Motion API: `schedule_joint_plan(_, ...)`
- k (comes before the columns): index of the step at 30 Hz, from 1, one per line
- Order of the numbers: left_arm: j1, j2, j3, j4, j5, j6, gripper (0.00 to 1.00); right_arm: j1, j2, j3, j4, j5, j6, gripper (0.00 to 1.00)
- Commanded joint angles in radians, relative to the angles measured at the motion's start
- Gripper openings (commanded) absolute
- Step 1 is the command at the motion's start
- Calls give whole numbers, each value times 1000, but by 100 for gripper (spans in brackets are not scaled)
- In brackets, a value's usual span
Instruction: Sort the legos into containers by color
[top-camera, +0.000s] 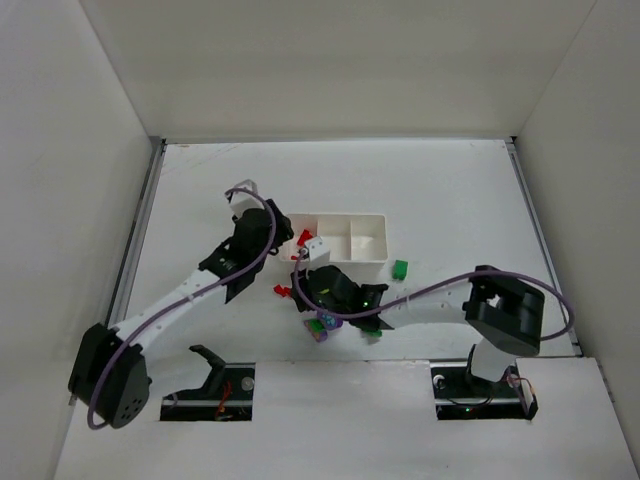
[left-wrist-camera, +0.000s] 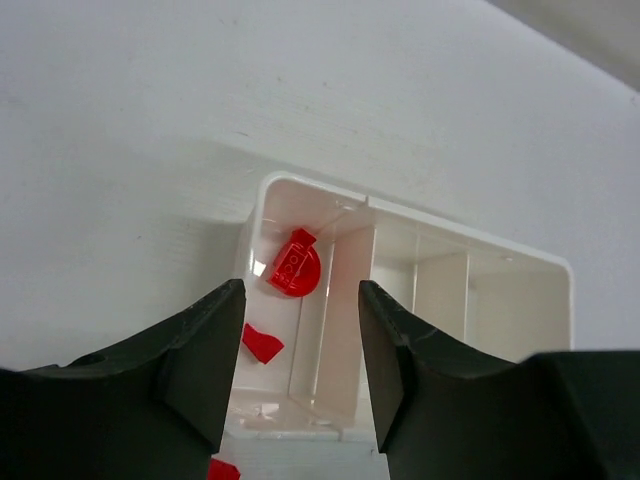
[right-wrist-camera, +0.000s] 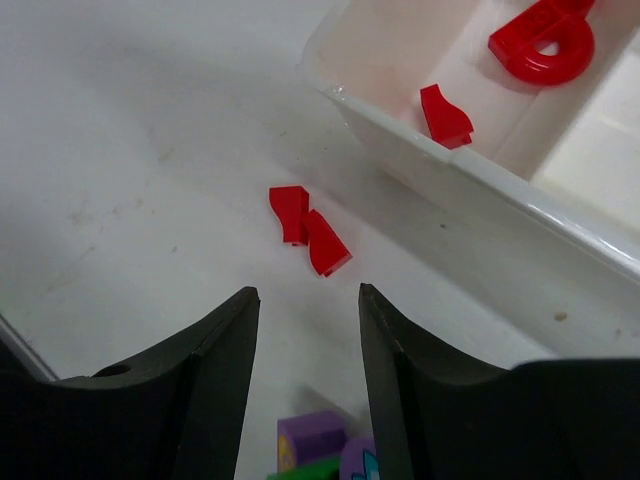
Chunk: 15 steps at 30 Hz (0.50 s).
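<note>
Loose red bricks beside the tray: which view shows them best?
Right wrist: both red bricks lie unobstructed on the table, touching. The top view shows them only as a small speck. The left wrist shows only a red sliver at its bottom edge, possibly them.

No writing, label, brand or number can be read on the bricks (right-wrist-camera: 325, 245), tray (top-camera: 384, 238) or worktop (top-camera: 450, 190).

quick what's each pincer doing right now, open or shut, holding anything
left pincer: open, holding nothing, over the white plastic tray
right pincer: open, holding nothing, near two small red plastic bricks
</note>
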<state>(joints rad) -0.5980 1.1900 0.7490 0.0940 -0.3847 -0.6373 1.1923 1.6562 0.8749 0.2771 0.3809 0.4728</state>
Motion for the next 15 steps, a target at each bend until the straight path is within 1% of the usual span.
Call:
schedule_joint_plan(1, 16, -133, -95, -34, -2, -41, 46, 6, 75, 87, 14, 3, -63, 51)
schedule_joint_plan(4, 20, -234, -174, -132, -6, -79, 45, 6, 122, 113, -18, 13, -71, 58)
schedule_joint_plan(8, 36, -357, -266, -264, -8, -145, 44, 2, 174, 134, -39, 4, -71, 60)
schedule_joint_plan(12, 36, -403, -315, -365, -8, -194, 43, -3, 214, 159, -58, 12, -74, 60)
schedule_joint_plan(15, 31, -409, -344, -392, -2, -219, 43, -13, 238, 180, -64, 1, -76, 59)
